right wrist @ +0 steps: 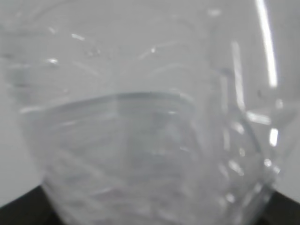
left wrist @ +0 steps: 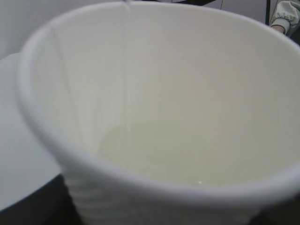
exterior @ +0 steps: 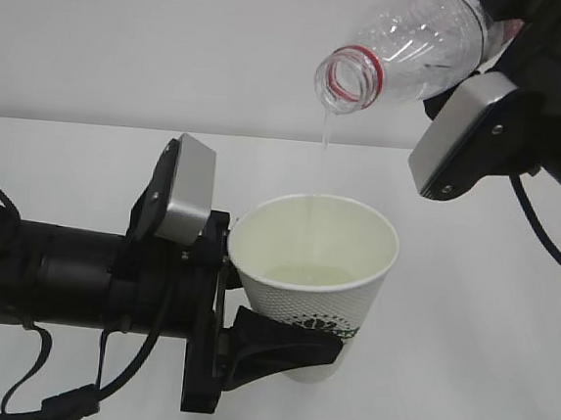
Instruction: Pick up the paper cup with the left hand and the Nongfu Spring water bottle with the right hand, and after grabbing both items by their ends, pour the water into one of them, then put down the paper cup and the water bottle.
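My left gripper [exterior: 274, 310] is shut on the lower half of the white paper cup [exterior: 348, 285], holding it upright above the table. One black finger [exterior: 283, 345] crosses the cup's front over the lower part of the green logo. Up at the top right, my right gripper [exterior: 504, 35] is shut on the clear Nongfu Spring water bottle [exterior: 423, 41], which tilts mouth-down to the left, its red neck ring over the cup. A thin stream of water [exterior: 325, 140] falls into the cup. The left wrist view looks into the cup [left wrist: 187, 61] at a pale pool [left wrist: 154, 150]. The bottle [right wrist: 140, 117] fills the right wrist view.
The white table [exterior: 482, 375] lies under both arms, with a plain white wall behind. The right arm's grey plate [exterior: 459, 137] hangs just right of the bottle's mouth, and the left arm's grey plate [exterior: 189, 187] sits beside the cup's rim.
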Robot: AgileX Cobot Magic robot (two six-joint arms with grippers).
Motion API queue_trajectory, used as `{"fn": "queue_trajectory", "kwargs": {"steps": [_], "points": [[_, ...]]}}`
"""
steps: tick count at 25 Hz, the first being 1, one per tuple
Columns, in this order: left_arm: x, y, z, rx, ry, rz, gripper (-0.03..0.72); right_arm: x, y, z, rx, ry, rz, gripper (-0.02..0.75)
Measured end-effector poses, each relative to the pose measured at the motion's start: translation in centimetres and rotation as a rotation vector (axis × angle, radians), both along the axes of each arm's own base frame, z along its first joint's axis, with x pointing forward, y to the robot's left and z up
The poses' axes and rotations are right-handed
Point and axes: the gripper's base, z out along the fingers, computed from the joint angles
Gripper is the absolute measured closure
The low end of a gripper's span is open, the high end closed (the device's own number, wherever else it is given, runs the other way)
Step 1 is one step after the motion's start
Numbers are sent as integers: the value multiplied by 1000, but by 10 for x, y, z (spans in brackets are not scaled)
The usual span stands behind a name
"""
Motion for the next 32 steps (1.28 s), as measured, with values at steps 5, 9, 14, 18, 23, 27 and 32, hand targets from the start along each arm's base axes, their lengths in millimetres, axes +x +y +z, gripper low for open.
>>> {"fn": "queue_trajectory", "kwargs": {"steps": [5,9,14,18,23,27,32], "points": [[0,0,0,0,0,0,181,0,0,0,0,0,0,242],[0,0,0,0,0,0,182,0,0,0,0,0,0,242],[0,0,0,2,0,1,182,0,0,0,0,0,0,242],[0,0,0,2,0,1,182,0,0,0,0,0,0,242],[0,0,0,2,0,1,183,0,0,0,2,-1,-1,242],[0,0,0,2,0,1,184,0,0,0,2,-1,-1,242],[0,0,0,1,1,2,184,0,0,0,2,-1,-1,242]]}}
